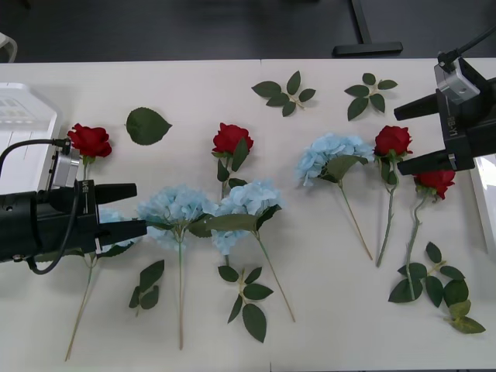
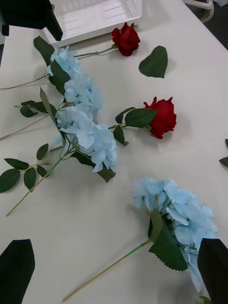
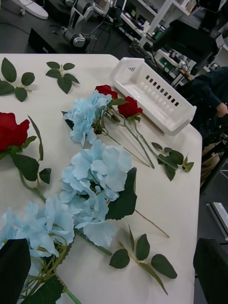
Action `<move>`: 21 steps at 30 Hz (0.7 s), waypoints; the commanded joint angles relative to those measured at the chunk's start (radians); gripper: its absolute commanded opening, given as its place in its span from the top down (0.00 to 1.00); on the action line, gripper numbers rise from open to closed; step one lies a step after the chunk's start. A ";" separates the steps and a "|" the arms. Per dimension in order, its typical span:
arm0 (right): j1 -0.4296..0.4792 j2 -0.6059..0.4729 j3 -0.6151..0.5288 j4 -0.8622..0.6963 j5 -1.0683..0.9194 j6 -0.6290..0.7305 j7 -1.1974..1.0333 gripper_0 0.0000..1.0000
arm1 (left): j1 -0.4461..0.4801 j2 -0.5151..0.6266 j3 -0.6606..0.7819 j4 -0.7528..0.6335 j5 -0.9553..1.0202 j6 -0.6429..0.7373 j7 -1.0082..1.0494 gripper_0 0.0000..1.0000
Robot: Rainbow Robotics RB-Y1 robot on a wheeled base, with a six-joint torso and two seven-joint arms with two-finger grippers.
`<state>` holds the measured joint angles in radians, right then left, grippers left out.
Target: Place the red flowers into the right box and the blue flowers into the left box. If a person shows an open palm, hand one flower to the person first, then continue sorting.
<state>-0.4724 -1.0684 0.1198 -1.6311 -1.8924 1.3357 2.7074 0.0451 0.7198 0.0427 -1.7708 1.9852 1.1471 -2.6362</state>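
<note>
Several red flowers (image 1: 231,138) (image 2: 161,116) (image 3: 129,107) and blue flowers (image 1: 333,155) (image 2: 180,209) (image 3: 95,175) lie scattered on the white table. My left gripper (image 1: 139,207) (image 3: 114,275) is open, well above a blue flower at the left, its fingers pointing toward two more blue heads. At the right, my right gripper (image 1: 397,141) (image 2: 114,275) is open above two red roses, holding nothing. The left box (image 1: 23,116) (image 2: 95,16) sits at the far left, the right box (image 1: 487,194) (image 3: 154,97) at the right edge. A person's dark sleeve (image 3: 206,92) shows beyond the right box; the open palm is out of view.
Loose green leaf sprigs (image 1: 283,91) (image 1: 370,91) lie at the back, with others (image 1: 430,283) (image 1: 246,298) toward the front. A single leaf (image 1: 147,125) rests near the left rose. Both boxes hold nothing that I can see.
</note>
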 commanded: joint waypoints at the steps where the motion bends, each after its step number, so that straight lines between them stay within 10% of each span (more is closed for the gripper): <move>1: -0.008 -0.002 0.012 -0.009 0.012 0.013 -0.002 0.00 | 0.007 0.030 -0.017 -0.012 0.069 0.011 -0.069 0.00; 12: -0.040 -0.047 -0.022 -0.032 0.107 0.074 -0.002 0.00 | -0.057 0.211 0.118 -0.058 0.026 0.020 0.085 0.00; 21: -0.040 -0.031 -0.032 -0.006 0.437 0.184 -0.834 0.00 | -0.125 0.268 0.175 -0.045 -0.141 0.002 0.406 0.00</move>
<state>-0.4788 -1.0732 0.1192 -1.6335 -1.5099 1.4920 1.9372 -0.0220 0.9266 0.1870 -1.7969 1.8782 1.1549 -2.3055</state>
